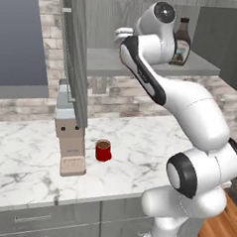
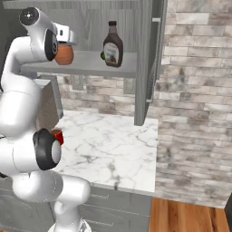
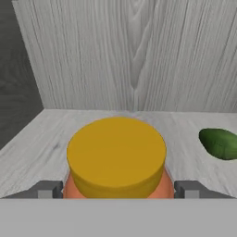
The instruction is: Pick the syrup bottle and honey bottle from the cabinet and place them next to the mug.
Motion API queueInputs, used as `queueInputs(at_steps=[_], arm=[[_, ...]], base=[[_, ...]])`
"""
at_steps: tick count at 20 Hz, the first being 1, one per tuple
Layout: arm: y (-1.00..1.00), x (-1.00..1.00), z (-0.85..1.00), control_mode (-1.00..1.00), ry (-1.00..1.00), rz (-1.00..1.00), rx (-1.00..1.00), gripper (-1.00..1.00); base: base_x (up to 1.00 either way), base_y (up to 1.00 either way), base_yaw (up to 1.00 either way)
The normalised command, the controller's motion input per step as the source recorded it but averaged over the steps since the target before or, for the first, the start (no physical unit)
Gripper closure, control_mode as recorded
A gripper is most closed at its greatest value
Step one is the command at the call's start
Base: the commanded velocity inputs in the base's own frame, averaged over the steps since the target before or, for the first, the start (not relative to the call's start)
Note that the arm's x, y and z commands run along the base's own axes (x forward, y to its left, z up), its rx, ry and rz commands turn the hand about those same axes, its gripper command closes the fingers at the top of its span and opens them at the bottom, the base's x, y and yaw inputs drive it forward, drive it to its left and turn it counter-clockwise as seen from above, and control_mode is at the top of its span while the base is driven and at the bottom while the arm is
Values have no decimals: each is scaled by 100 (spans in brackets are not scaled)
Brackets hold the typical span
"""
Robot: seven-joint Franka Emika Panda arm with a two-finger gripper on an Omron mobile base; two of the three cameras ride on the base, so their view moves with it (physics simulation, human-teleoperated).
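Low in the hand view, the hand point(image 3: 118, 190) has a finger on each side of the honey bottle point(image 3: 116, 159), orange with a broad yellow lid; whether it grips is unclear. A green fruit point(image 3: 220, 142) lies at right on the cabinet point(image 3: 134, 55) shelf. The left base view shows the red mug point(image 1: 103, 151) on the tabletop point(image 1: 28, 159) at lower left and the dark syrup bottle point(image 1: 181, 42) at upper right.

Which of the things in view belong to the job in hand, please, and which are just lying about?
Belonging to the job:
- honey bottle, between the claw's fingers
- syrup bottle on the cabinet shelf
- mug on the counter

Just lying about:
- green fruit on the shelf
- tan appliance beside the mug
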Motion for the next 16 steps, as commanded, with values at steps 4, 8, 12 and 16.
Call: queueInputs(at_steps=[4,8,12,16], arm=[[-24,-84,0,-100,-3,5,0,100],[-37,-64,-2,-100,0,23,0,100],[-25,-66,0,-100,0,32,0,100],[-11,-49,0,-100,-1,37,0,100]], base=[[0,0,0],[0,0,0],[0,0,0],[0,0,0]])
